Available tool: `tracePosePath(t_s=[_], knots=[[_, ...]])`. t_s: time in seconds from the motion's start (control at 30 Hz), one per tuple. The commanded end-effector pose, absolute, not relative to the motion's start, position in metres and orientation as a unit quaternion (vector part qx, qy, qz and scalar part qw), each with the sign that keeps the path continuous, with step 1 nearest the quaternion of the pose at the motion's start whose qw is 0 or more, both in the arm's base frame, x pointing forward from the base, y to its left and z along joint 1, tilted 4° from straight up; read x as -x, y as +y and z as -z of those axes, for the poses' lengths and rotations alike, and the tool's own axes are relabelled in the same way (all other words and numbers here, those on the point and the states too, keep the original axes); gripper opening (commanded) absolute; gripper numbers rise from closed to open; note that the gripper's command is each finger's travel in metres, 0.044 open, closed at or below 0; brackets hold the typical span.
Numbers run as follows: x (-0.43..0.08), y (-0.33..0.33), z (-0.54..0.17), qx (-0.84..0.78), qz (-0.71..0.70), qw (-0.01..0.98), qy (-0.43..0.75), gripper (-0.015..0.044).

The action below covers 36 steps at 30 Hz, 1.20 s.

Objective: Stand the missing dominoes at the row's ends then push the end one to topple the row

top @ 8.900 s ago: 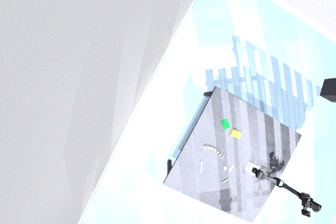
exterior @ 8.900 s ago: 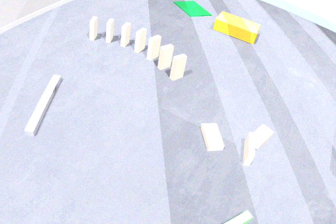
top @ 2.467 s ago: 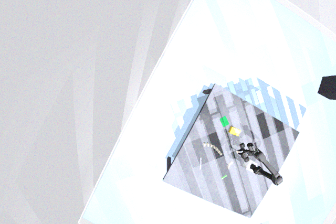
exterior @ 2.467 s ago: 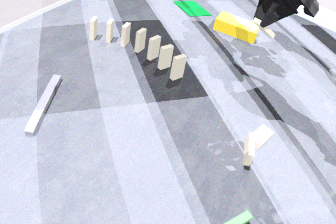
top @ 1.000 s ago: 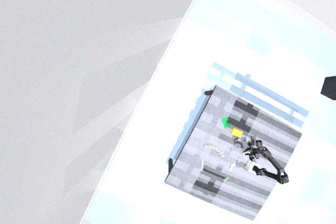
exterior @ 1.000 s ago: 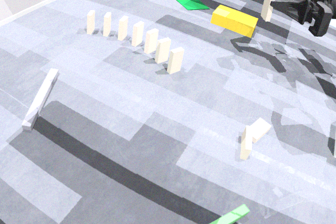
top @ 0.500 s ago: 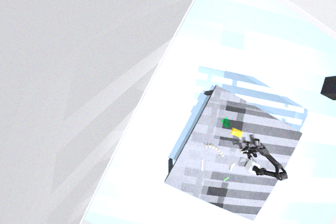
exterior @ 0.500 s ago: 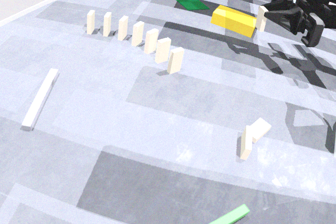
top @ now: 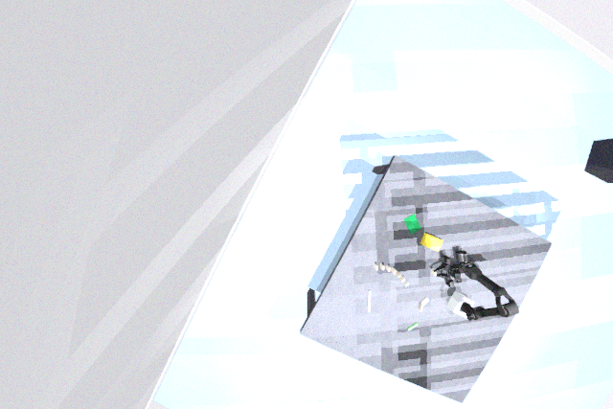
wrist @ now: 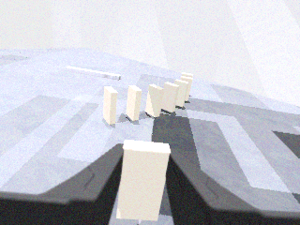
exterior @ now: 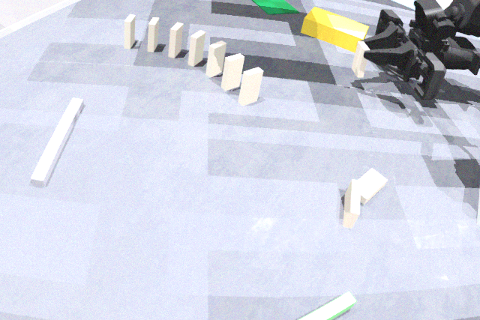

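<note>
Several cream dominoes stand upright in a curved row; the near-end domino (exterior: 250, 86) (wrist: 110, 106) is closest to my gripper. My gripper (top: 433, 271) (exterior: 363, 49) (wrist: 144, 153) is shut on another domino (exterior: 360, 61) (wrist: 142, 187), held upright beside the yellow block and apart from the row. Its height above the table is hard to tell; it looks low. Two loose dominoes are together in front: one (exterior: 372, 183) lies flat, and another (exterior: 352, 201) is tilted against or right beside it. Their exact contact is unclear.
A yellow block (top: 431, 241) (exterior: 333, 28) is just behind the held domino. A green flat patch (top: 412, 223) (exterior: 271, 2) lies further back. A white bar (top: 369, 301) (exterior: 58, 141) (wrist: 94, 72) lies beyond the row's front side. A green-edged bar (top: 413, 326) (exterior: 331, 309) lies nearest the exterior camera.
</note>
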<state>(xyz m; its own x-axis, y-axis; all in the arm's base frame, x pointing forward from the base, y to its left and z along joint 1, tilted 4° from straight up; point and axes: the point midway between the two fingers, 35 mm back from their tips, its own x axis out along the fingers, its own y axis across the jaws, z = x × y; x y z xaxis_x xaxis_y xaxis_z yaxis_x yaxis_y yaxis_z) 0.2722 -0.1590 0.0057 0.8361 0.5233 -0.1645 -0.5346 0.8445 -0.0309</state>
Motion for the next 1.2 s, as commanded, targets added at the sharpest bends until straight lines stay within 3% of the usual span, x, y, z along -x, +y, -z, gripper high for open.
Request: tracePosePath(t_s=[0.0, 0.47, 0.9, 1.17], knots=[[-0.270, -0.156, 0.010, 0.036, -0.276, 0.957, 0.076, 0.0107], [-0.269, -0.155, 0.020, 0.036, -0.276, 0.957, 0.076, 0.0107], [-0.269, -0.155, 0.020, 0.036, -0.276, 0.957, 0.076, 0.0440], [-0.272, -0.153, -0.025, 0.034, -0.276, 0.958, 0.076, 0.0440]])
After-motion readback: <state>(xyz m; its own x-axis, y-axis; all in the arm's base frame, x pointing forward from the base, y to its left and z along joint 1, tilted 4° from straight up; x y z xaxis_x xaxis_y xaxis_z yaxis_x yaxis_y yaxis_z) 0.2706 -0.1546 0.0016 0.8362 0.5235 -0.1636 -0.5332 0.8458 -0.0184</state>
